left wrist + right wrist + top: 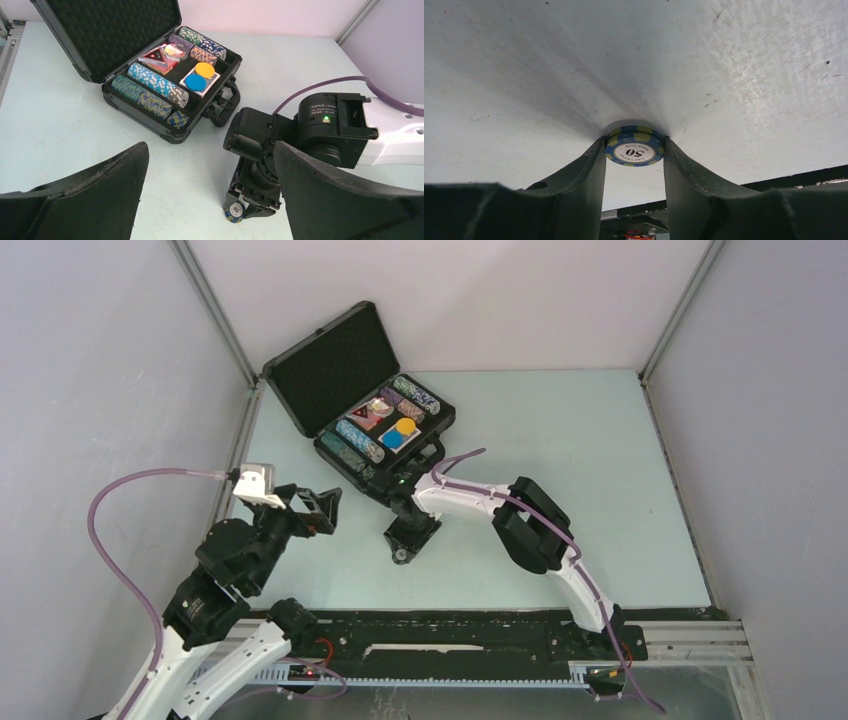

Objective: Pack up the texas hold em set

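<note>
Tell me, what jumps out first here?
The open black case at the far left of the table, packed with rows of colourful poker chips. In front of it, the right arm has its jaws closed on a small stack of blue-and-yellow chips, the top one marked 50, down near the tabletop.

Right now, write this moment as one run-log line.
right gripper: shut on chips, on table | left gripper: open, empty | case: lid open

top external looks down from high at 6 o'clock, far off; open poker case (pixel 360 410) at 11 o'clock. left wrist faces 1 o'clock, sharing that case. right wrist hugs the table (pixel 734 70), sharing the 50 chip (pixel 634 150) with left wrist.
</note>
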`<state>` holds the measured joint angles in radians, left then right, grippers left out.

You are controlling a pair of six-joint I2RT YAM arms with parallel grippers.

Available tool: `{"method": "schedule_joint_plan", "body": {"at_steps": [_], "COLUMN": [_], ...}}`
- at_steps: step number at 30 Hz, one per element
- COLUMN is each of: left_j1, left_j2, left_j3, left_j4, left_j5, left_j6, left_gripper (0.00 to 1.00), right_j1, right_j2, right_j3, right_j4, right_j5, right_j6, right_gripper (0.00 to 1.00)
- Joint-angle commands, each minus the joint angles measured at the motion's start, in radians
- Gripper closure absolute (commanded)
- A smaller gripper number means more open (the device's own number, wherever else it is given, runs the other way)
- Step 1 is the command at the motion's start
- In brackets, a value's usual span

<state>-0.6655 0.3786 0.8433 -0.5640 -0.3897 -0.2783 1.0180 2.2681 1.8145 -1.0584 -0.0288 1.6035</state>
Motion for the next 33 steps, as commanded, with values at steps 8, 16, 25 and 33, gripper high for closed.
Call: {"method": "schedule_joint_plan", "body": {"at_steps": [8, 16, 25, 33], "left_j1": [0.03, 0.077, 0.098, 0.098], "left_j2": [0.046, 0.095, 0.132, 0.169], "left_j3": [-0.031, -0.034, -0.033, -0.123], "left_j4": [0.019, 0.027, 0.03, 0.139], "left_j5": [0.019, 0.068, 0.093, 0.362], "left_j6": [0.018, 0.014, -0.019, -0.312], "left_gripper": [0.0, 0.0, 0.0, 0.0], "right_j1": [0.013, -0.013, -0.046, -0.12], "right_j2": [-0.044, -0.053, -0.176, -0.323], "right_j3": [-0.026, 0.009, -0.075, -0.227], "right_j4": [0.065, 0.02, 0.044, 0.077], "right_j5": [0.006, -0.032, -0.044, -0.055], "right_j6": [-0.002, -0.07, -0.123, -0.172], "right_gripper": [1.0, 1.0, 1.0, 1.0]}}
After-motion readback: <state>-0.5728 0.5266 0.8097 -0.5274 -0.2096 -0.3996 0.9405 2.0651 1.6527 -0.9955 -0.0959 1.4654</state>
